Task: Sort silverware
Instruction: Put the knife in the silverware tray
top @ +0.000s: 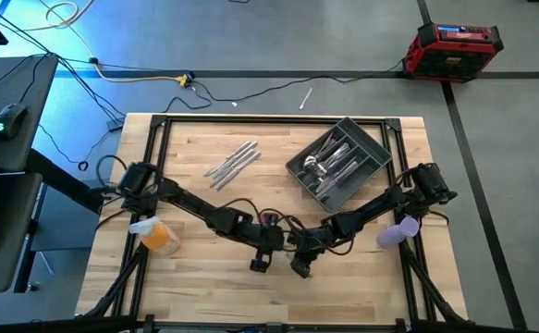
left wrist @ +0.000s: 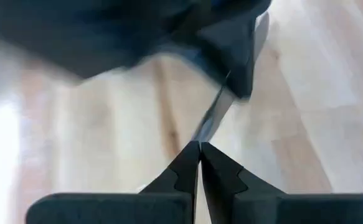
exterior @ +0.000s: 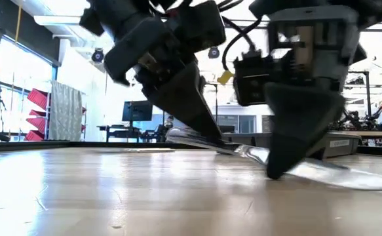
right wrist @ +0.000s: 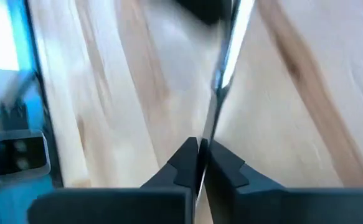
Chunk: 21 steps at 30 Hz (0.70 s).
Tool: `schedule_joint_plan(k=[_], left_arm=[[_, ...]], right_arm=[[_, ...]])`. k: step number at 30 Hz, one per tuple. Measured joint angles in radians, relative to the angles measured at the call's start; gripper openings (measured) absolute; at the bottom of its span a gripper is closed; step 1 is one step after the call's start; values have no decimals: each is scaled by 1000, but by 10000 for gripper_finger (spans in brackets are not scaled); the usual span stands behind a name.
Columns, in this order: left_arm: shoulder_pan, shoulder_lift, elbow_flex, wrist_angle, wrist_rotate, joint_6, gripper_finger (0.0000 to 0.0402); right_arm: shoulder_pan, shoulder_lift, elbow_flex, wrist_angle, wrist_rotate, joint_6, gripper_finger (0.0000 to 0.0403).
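Both of your grippers are down at the near-middle of the table [top: 204,287], tips close together. Your left gripper [left wrist: 200,149] has its fingers pressed together on a slim silver piece [left wrist: 209,121] that runs out from the fingertips toward the other arm. Your right gripper [right wrist: 201,146] is likewise closed tight, with a thin shiny blade-like strip [right wrist: 221,74] pinched between its tips and stretching away from them. From table height you can see one long piece of silverware [exterior: 243,152] lying low and slightly tilted over the wood, reaching past both dark fingers, so both grippers appear to hold the same piece, the right one near its middle; you cannot tell whether it is a knife, fork or spoon.

The rest of your silverware sits well apart from the grippers: a loose bunch [top: 233,163] lies on the wood toward the far side, and more pieces rest in the compartments of the dark grey tray [top: 373,166] at the far right.
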Motion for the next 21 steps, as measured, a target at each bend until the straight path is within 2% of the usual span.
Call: schedule_joint_plan(k=[5, 8, 11, 16, 21], left_arm=[[-19, -28, 0, -124, -37, -138, 13], [-30, -32, -31, -130, -47, -234, 21], [-50, -45, -79, -119, -71, -267, 26], [-81, -52, -129, -36, -183, -200, 43], [-84, -49, -137, 29, -252, -110, 88]], right_arm=[[-3, -27, -3, -38, 39, -31, 1], [-1, -43, -3, -64, 94, -32, 1], [7, -63, -3, -123, 152, -39, 1], [15, -73, -4, -151, 163, -67, 1], [13, -73, -4, -150, 166, -77, 0]])
